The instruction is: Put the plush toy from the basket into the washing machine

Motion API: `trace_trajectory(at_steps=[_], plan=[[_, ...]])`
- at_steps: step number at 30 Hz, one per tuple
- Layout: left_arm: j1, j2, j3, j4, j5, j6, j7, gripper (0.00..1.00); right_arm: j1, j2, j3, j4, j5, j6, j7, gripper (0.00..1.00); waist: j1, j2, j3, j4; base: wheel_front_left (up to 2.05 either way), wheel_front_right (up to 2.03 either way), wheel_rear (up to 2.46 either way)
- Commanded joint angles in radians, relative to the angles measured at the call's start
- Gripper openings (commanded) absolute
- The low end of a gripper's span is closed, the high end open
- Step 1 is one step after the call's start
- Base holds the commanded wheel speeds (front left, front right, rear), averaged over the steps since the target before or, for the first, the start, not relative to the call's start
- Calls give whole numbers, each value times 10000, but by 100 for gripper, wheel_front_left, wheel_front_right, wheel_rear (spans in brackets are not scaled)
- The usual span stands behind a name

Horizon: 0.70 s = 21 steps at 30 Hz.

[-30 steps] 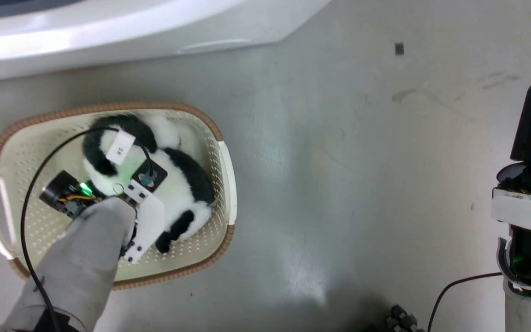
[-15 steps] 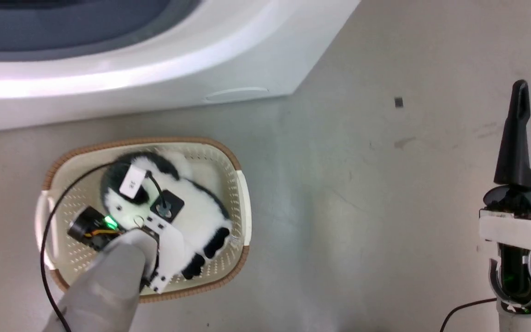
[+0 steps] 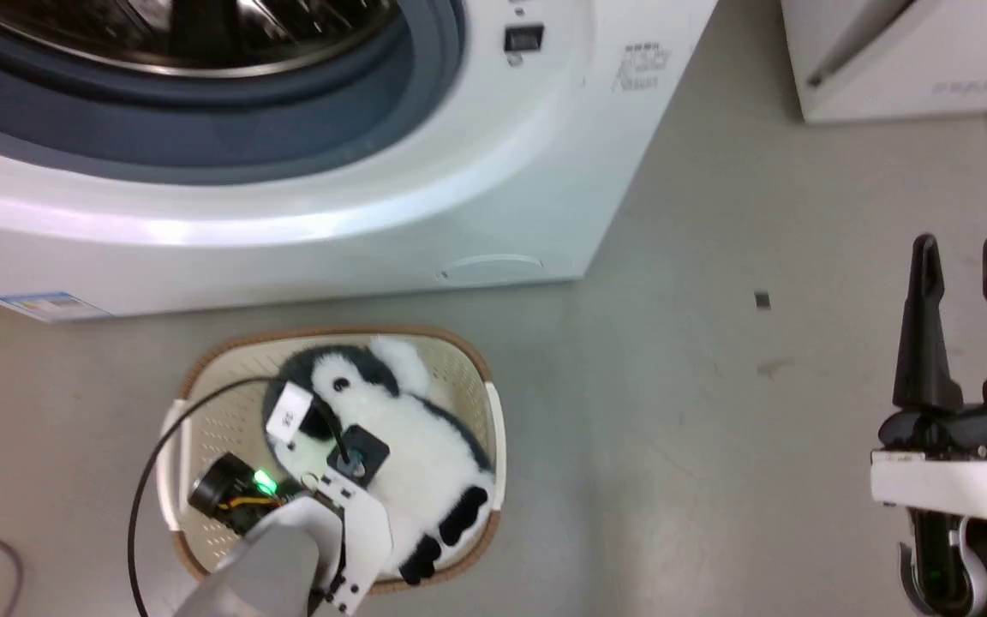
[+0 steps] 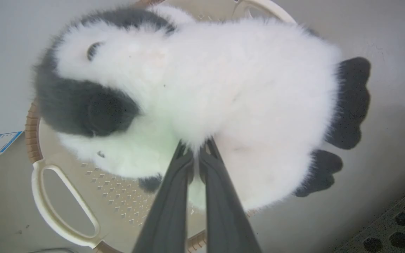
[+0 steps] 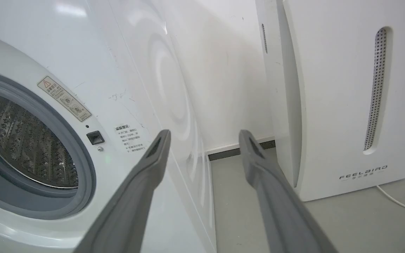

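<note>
Left wrist view: the left gripper [image 4: 195,149] is pinched nearly closed on the white belly fur of the plush toy [image 4: 223,88], which lies over the basket [image 4: 47,182], dark-patched head toward the washing machine [image 3: 545,171]. Head view has the basket on the floor [image 3: 673,428] just in front of that machine, steel drum [image 3: 202,34] gleaming in plain sight. Down at the lower right, the right gripper [image 3: 959,244] hangs well apart from it all — fingers parted, nothing between them
</note>
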<state>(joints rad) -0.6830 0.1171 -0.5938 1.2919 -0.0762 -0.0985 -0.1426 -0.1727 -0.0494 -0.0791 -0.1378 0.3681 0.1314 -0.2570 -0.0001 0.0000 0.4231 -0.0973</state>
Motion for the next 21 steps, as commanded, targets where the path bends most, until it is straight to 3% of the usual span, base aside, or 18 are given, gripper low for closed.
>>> trace_trajectory(at_steps=[1, 13, 21], plan=[[170, -70, -9, -12, -100, 71, -188, 0, 179, -8, 9, 37, -108, -7, -47, 100, 1, 0, -570, 275, 0, 0, 0], [817, -347, 138, -359, -596, 328, -1119, 0, 1031, -8, -142, 115, -307, -7, -47, 100, 1, 0, -1911, 862, 0, 0, 0], [1343, -135, 498, -2013, -908, 745, -1188, 0, 1386, -8, -229, 157, -343, -7, -47, 100, 1, 0, -2485, 1222, 0, 0, 0]])
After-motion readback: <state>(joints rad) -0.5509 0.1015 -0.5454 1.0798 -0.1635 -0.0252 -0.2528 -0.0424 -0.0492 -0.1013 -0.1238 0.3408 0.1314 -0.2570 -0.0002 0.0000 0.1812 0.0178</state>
